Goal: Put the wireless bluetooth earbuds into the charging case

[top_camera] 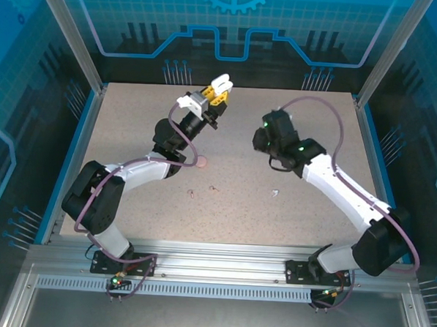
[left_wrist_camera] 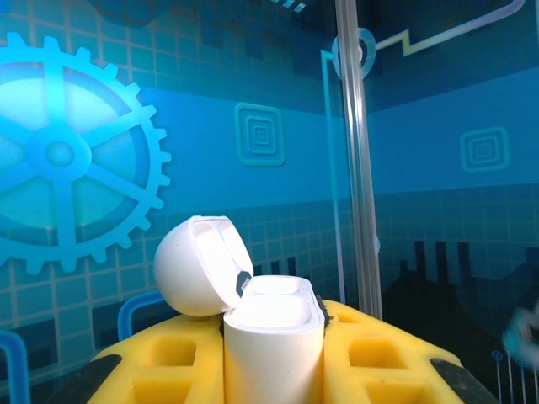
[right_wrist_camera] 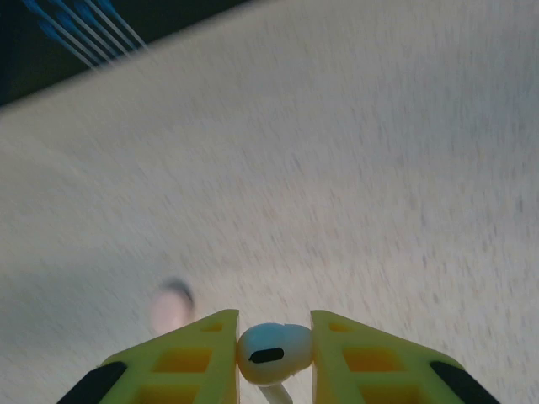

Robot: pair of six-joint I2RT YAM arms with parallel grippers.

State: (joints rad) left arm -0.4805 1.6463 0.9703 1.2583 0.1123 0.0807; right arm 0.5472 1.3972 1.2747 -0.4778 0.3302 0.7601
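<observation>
My left gripper (top_camera: pixel 217 92) is raised above the far middle of the table, shut on the white charging case (left_wrist_camera: pixel 274 337). The case stands upright between the yellow fingers (left_wrist_camera: pixel 160 362) with its lid (left_wrist_camera: pixel 198 265) flipped open to the left. The right gripper (right_wrist_camera: pixel 272 326) is shut on a white earbud (right_wrist_camera: pixel 271 353), stem pointing down, well above the table. On the table lie two pinkish earbuds (top_camera: pixel 190 193) (top_camera: pixel 213 187) and one white earbud (top_camera: pixel 275 192). In the top view the right arm's wrist (top_camera: pixel 277 136) hangs to the right of the raised case.
A small pink round case (top_camera: pixel 204 161) sits on the table beside the left arm's forearm; it appears as a blurred pink round case (right_wrist_camera: pixel 171 305) left of the right fingers. Transparent walls on metal posts (left_wrist_camera: pixel 354 151) enclose the speckled table (top_camera: pixel 311 212).
</observation>
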